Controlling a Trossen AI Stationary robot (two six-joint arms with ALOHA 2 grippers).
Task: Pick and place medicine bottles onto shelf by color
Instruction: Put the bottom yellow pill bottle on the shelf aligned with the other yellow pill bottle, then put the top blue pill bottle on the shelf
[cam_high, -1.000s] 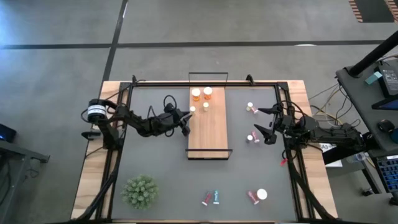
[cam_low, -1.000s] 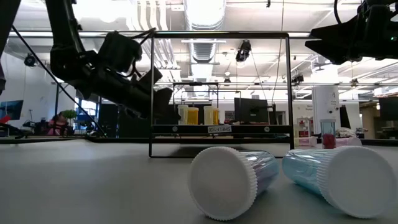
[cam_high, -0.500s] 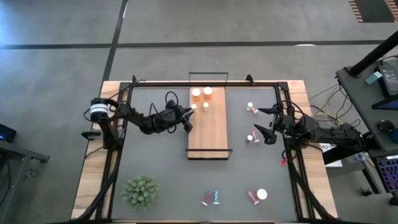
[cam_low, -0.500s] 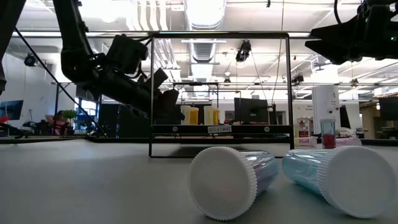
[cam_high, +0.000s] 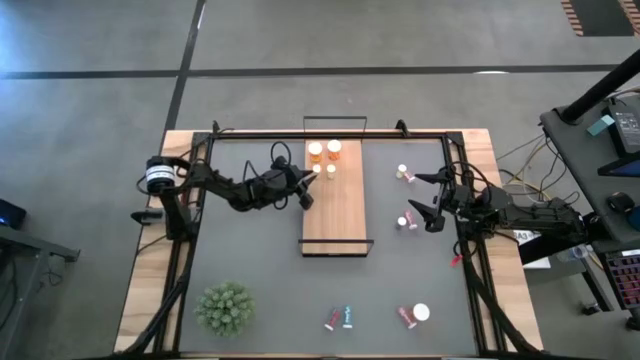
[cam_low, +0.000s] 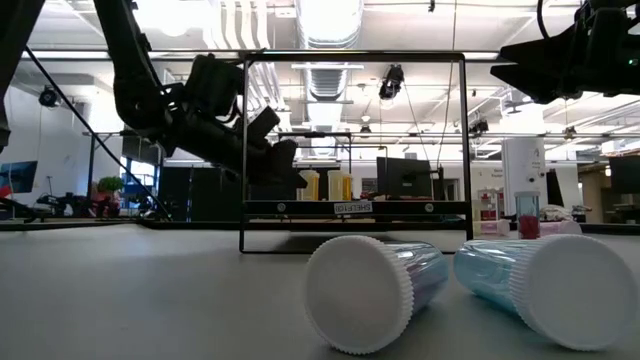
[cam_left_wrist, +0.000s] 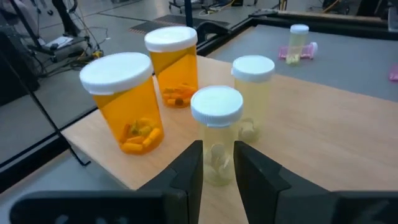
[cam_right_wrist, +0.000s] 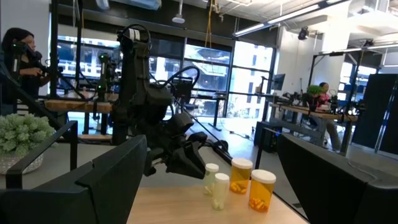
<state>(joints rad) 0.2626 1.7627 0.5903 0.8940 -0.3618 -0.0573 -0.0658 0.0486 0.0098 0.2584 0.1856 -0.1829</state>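
Observation:
The light-wood shelf (cam_high: 338, 205) lies at the table's middle. Two orange bottles (cam_high: 315, 150) (cam_left_wrist: 127, 102) and one slim pale bottle (cam_left_wrist: 254, 93) stand on its far end. My left gripper (cam_high: 308, 193) is at the shelf's left edge, shut on another slim pale white-capped bottle (cam_left_wrist: 216, 121). My right gripper (cam_high: 428, 203) is open and empty at the right, beside a lying pink bottle (cam_high: 407, 221). Another pale bottle (cam_high: 403, 172) lies farther back. Pink, teal and white-capped bottles (cam_high: 348, 317) lie near the front edge. My left gripper pinches the slim bottle's lower body (cam_left_wrist: 217, 158) between its two fingers (cam_left_wrist: 189, 168). The fingers come slanting downward from the table's left. The bottle stands upright, cap up, over the shelf's left part; whether its base rests on the board, I cannot tell.
A green spiky plant (cam_high: 225, 307) stands at the near left. The shelf's black wire frames (cam_high: 335, 120) rise at its short ends. Two teal bottles (cam_low: 370, 290) lie close in the low view. People and desks show in the room beyond the table.
My left gripper has gone toward the table's right and a little up, from beside the shelf's left edge to over the board, carrying the slim bottle upright toward the other bottles.

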